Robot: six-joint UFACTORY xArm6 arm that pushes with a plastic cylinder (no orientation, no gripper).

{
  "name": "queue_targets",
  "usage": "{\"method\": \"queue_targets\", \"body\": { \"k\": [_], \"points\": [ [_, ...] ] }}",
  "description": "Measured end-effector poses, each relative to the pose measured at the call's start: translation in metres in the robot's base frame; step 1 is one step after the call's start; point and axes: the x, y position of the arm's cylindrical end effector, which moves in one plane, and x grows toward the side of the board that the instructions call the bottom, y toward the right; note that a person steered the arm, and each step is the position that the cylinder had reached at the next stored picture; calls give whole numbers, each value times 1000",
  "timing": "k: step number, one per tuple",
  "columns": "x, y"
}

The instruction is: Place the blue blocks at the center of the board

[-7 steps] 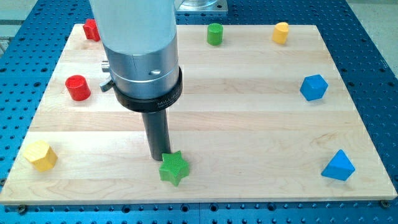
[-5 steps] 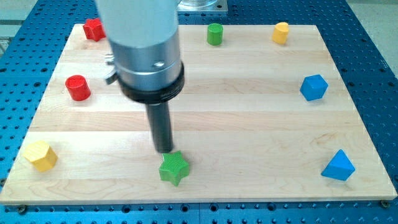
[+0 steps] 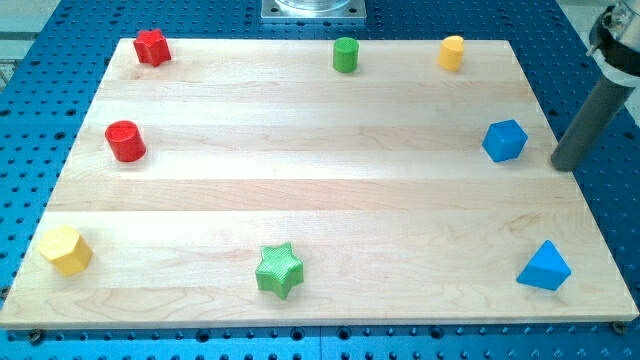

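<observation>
— What sort of place is this?
— A robotics lab bench, by the look of it. The wooden board [image 3: 330, 190] lies on a blue metal surface [image 3: 600, 80] drilled with a regular grid of mounting holes.
— Anything else?
— A bolted metal base plate [image 3: 312, 9] at the view's top, and small printed test blocks such as a green star [image 3: 279, 270]. My tip [image 3: 564, 164] belongs to a machined dark rod.

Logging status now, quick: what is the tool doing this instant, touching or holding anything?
My tip: no gripper, holds nothing; it sits off the board's right edge, just right of the blue cube-like block, a gap between them.
</observation>
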Motion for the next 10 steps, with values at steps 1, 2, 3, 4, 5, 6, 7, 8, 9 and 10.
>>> {"method": "queue_targets", "body": {
  "k": [1,2,3,4,5,6,7,8,9,10],
  "points": [
    [-10,-2],
    [-25,-38],
    [-21,-132],
    [-21,-239],
    [-19,-278],
    [-15,-266],
    [-9,-191],
    [16,-72],
    [71,-2],
    [153,-4]
  ]
}}
